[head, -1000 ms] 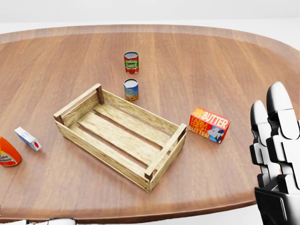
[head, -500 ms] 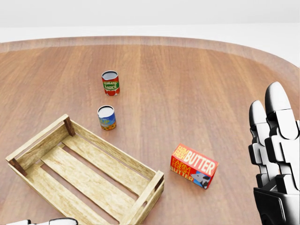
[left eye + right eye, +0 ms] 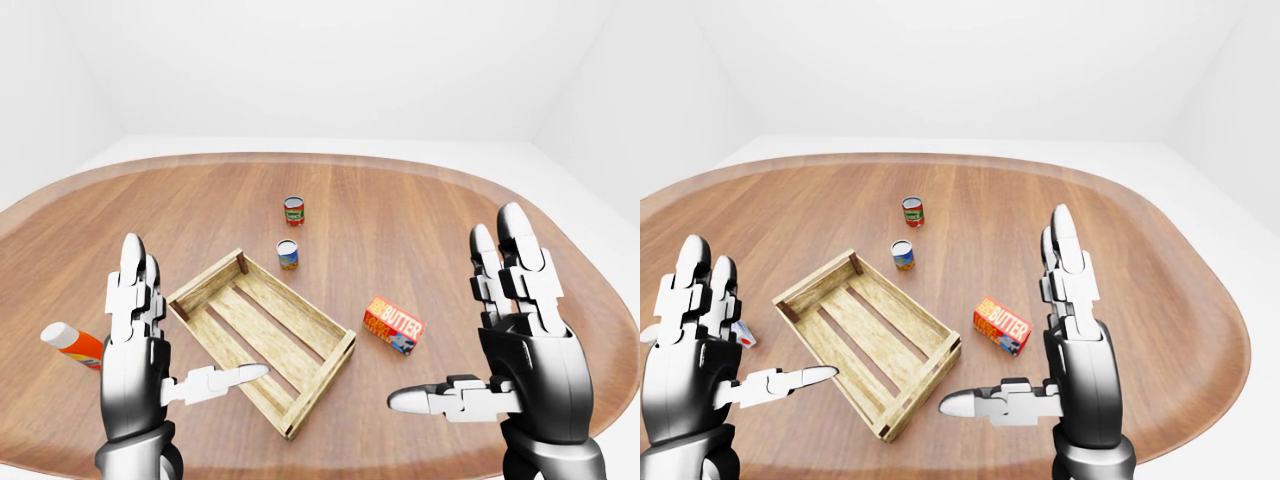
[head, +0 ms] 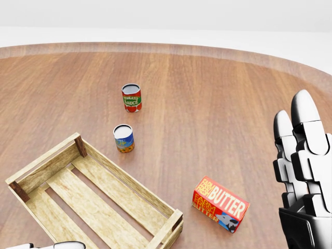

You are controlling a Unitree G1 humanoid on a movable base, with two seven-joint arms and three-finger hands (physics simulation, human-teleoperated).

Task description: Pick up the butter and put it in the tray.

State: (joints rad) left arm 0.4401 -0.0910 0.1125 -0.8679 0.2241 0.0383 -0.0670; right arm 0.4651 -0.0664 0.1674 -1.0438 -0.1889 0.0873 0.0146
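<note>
The butter [image 4: 220, 204] is a red and orange box lying flat on the wooden table, just right of the tray's near corner. The tray [image 4: 127, 176] is an empty slatted wooden crate set at an angle, left of centre in the head view. My right hand [image 3: 455, 310] is raised open, fingers up and thumb pointing left, below and to the right of the butter and apart from it. My left hand [image 3: 185, 330] is also open and raised at the lower left, its thumb reaching over the tray's left end. Neither hand holds anything.
A tomato sauce can [image 4: 132, 97] and a blue-labelled can [image 4: 124, 138] stand above the tray. An orange bottle [image 3: 72, 343] lies at the far left, and a small white carton [image 3: 740, 335] shows beside my left hand. The table's rounded edge [image 3: 600, 330] curves past on the right.
The camera has moved: tray, cans and butter slid down and left in the head view, then slightly right. My right hand stays at the right edge, still open.
</note>
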